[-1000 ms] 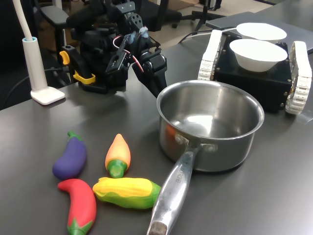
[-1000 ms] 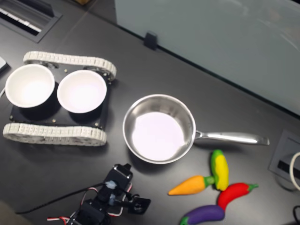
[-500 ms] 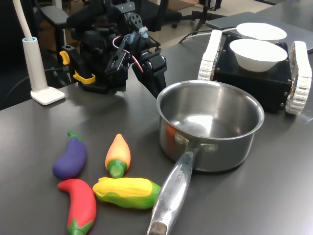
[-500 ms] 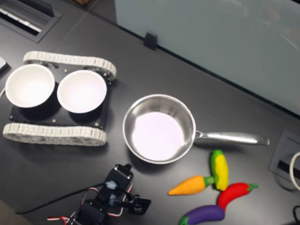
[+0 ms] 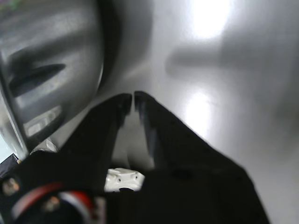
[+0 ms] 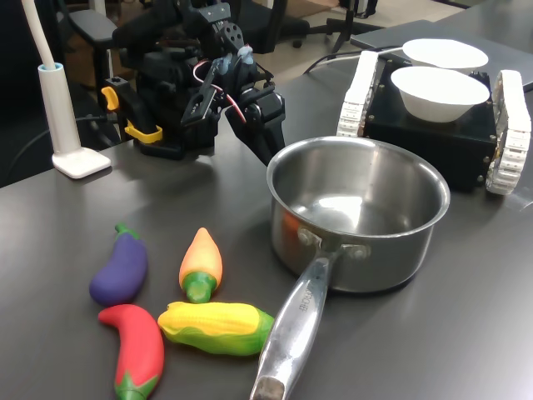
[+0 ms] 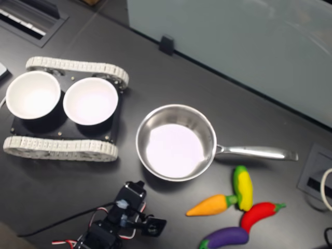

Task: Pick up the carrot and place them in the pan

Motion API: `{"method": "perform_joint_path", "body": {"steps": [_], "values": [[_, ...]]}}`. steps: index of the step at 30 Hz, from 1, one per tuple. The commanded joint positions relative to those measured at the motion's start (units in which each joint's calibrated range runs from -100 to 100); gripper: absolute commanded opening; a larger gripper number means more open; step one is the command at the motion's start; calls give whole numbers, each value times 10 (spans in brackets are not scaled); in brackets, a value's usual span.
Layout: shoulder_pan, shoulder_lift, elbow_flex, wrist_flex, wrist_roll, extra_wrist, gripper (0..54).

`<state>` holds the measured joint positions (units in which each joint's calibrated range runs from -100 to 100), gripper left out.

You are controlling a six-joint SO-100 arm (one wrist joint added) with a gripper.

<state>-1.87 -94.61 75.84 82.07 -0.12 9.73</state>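
The black robot hand point(image 5: 130, 97) is basically pinched closed with nothing in it, hanging just beside the shiny stainless-steel saucepan point(image 6: 358, 218). The little orange toy carrot point(image 6: 201, 262) lies on the dark desk point(image 6: 466, 325), next to the yellow corn cob point(image 6: 216, 327).

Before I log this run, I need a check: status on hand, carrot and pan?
Hand shut, empty, beside the pan. Carrot on the table, untouched, among the other toy vegetables. Pan empty. Nothing blocking the carrot.
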Motion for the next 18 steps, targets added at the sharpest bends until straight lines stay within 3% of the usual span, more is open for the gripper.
{"method": "perform_joint_path", "body": {"steps": [1,7,18], "values": [[-3,-7,-20,1,2,-2,2],[2,-7,-83,55,0,-2,2],[36,48,-158,82,17,-3,2]]}}
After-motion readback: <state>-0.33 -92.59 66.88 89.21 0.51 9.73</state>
